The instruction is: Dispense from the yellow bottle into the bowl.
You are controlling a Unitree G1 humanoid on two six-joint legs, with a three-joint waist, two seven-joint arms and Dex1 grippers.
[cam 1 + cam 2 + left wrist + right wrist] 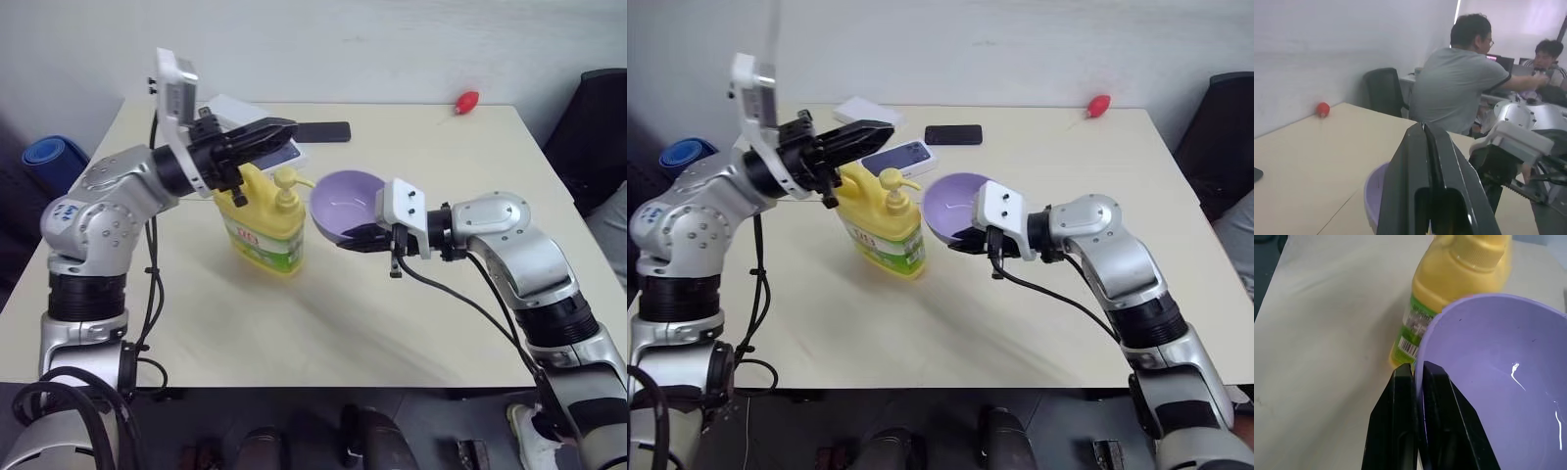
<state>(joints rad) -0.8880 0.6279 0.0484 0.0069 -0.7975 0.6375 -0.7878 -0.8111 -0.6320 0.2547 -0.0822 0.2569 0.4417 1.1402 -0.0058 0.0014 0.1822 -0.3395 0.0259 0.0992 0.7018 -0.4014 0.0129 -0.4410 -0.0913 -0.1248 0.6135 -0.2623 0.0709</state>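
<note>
The yellow bottle [261, 223] stands upright on the table, its pump top [286, 181] pointing toward the bowl. My left gripper [284, 128] hovers shut and empty just above the bottle, clear of the pump. The lavender bowl [347, 202] is lifted off the table and tilted, its rim close beside the pump spout. My right gripper [1418, 374] is shut on the bowl's near rim, one finger inside and one outside. The right wrist view shows the bowl's inside [1493, 387] with the bottle [1449, 279] behind it. The left wrist view shows the bowl's edge [1374, 196] below my shut fingers [1415, 161].
A black phone [321, 131], a white and blue box [903, 155] and a white sheet [867, 110] lie behind the bottle. A small red object [466, 101] sits at the far right of the table. A black chair [598, 117] stands to the right. Two people [1459, 93] sit beyond the table.
</note>
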